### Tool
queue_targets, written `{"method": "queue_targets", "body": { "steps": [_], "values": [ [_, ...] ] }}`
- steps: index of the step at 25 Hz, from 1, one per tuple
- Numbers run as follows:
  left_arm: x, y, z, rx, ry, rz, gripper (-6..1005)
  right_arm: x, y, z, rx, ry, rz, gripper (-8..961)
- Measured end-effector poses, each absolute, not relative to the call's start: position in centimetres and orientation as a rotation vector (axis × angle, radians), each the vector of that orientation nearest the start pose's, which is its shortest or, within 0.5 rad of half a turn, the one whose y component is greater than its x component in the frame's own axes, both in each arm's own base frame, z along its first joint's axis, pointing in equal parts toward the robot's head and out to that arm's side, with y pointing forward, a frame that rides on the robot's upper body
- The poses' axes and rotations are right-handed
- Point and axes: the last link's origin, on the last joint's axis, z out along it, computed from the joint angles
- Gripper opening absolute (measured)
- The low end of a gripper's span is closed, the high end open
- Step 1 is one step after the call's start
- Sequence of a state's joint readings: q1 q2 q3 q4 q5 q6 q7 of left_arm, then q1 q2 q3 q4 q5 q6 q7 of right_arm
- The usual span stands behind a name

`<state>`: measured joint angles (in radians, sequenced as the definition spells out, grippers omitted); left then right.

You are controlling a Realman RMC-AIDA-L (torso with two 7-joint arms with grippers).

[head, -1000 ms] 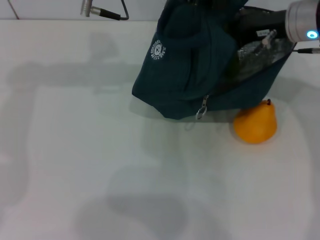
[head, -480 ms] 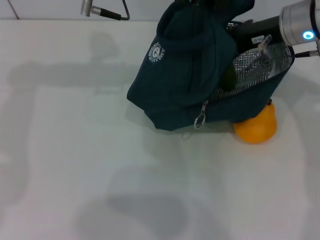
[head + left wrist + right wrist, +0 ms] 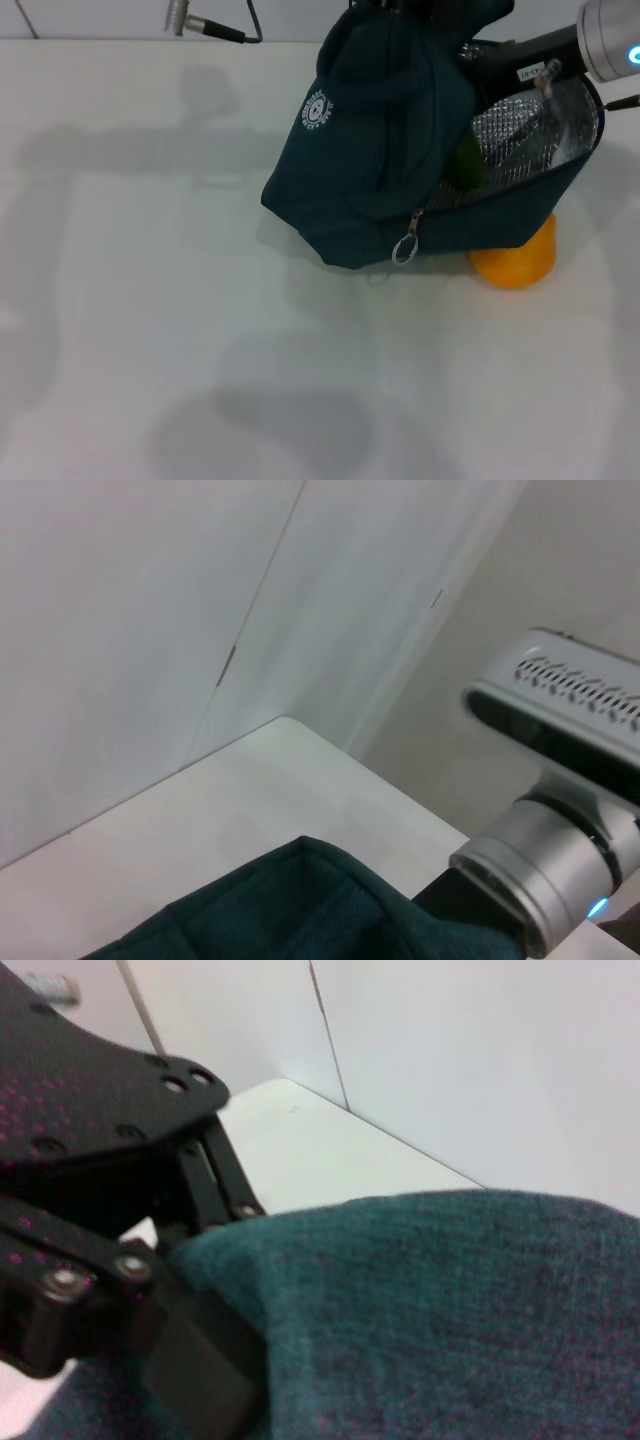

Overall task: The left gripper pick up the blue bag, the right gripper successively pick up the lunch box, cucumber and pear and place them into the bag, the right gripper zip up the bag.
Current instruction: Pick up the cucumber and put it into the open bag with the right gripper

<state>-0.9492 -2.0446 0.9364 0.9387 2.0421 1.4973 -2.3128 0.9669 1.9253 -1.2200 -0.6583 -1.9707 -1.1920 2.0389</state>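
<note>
The blue bag (image 3: 390,150) hangs tilted above the table, its foil-lined mouth facing right. Its top runs off the head view's upper edge. In the right wrist view a black gripper, which I take for my left gripper (image 3: 215,1360), is clamped on the bag's teal fabric (image 3: 450,1300). My right gripper (image 3: 470,60) reaches into the mouth from the right, its fingers hidden behind the fabric. The cucumber (image 3: 465,160) lies inside against the foil. Half under the bag's lower right corner, the pear (image 3: 518,262) rests on the table. The lunch box is hidden.
The white table (image 3: 150,300) spreads to the left and front of the bag. A silver plug with a black cable (image 3: 205,25) lies at the back left. The bag's ring zipper pull (image 3: 404,250) dangles at its front.
The bag has swung slightly right and its mouth has opened wider, showing more foil. My right arm has drawn back to the right. The bag covers more of the pear.
</note>
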Motion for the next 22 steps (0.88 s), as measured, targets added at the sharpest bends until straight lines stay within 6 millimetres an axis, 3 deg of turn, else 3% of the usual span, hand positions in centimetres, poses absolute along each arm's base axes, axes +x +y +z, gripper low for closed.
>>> {"method": "queue_targets", "body": {
  "steps": [22],
  "values": [
    [-7.0,41.9,2.2,-2.854,-0.926,-0.538,37,13.1,45.1,1.9,-2.698,0.671,0.337,610]
  ]
}}
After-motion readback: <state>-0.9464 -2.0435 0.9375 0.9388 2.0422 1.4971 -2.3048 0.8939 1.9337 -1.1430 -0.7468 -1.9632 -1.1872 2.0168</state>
